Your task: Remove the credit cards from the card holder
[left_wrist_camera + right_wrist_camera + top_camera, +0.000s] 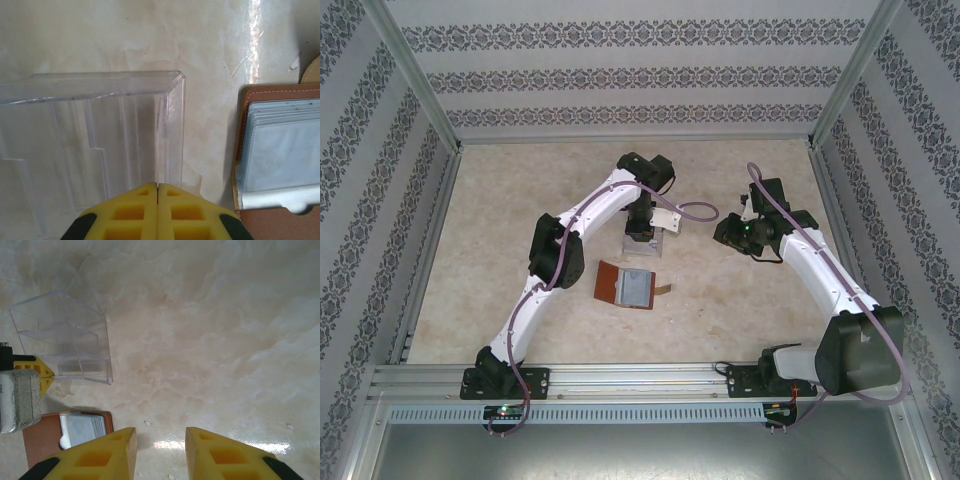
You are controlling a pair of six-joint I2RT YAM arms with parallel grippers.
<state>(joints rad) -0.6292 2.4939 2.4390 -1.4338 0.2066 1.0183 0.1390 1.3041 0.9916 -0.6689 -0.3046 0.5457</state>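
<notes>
The card holder (625, 285) lies open on the table, reddish-brown outside with grey-blue pockets (282, 150) facing up. Its strap tab (663, 291) points right. Pale layered edges of the credit cards (280, 107) show in the pockets, and a whitish strip (274, 199) sticks out at the pockets' left side. My left gripper (158, 185) is shut with nothing visible between its yellow fingers. It hangs at the clear box's corner, left of the card holder (260, 220). My right gripper (160, 437) is open over bare table, right of the card holder (45, 440).
A clear plastic box (642, 242) with stepped dividers stands just behind the card holder, under my left wrist (640, 215). It also appears in the right wrist view (65, 340). Patterned walls and metal rails surround the marbled table (520, 220). Small white flecks (149, 423) lie on the surface.
</notes>
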